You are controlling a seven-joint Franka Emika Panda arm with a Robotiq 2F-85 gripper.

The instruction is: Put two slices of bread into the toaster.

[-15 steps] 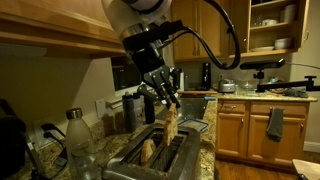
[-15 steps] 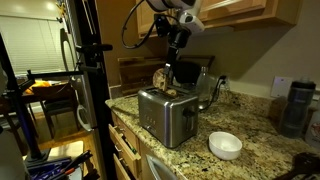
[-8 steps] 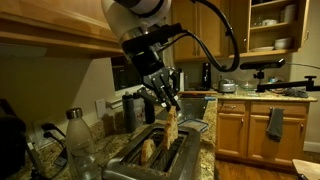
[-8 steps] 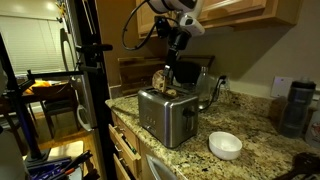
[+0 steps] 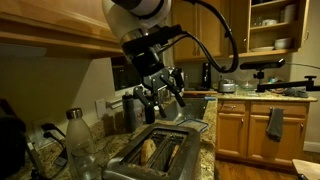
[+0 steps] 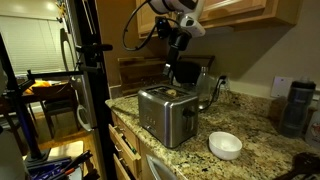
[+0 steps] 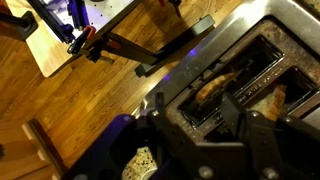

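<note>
Your gripper (image 5: 165, 104) hangs empty above the toaster (image 5: 128, 160), fingers spread, with clear air between them. Both slices of bread (image 5: 148, 150) sit sunk in the slots, one in each. A bottle (image 5: 78, 138) crowds the toaster's 9 o'clock edge. In the wrist view, the fingers (image 7: 237, 118) cover part of the slots, and the frame cuts off the toaster's 3 o'clock side.

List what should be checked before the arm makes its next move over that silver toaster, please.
1. Gripper open and empty: ok.
2. Gripper clear above the toaster: ok, a gap shows in both exterior views.
3. First slice standing in its slot: ok.
4. Second slice in the other slot: ok.
5. Slices lowered fully for toasting: cannot tell.
6. White bowl apart from the toaster: ok.
</note>
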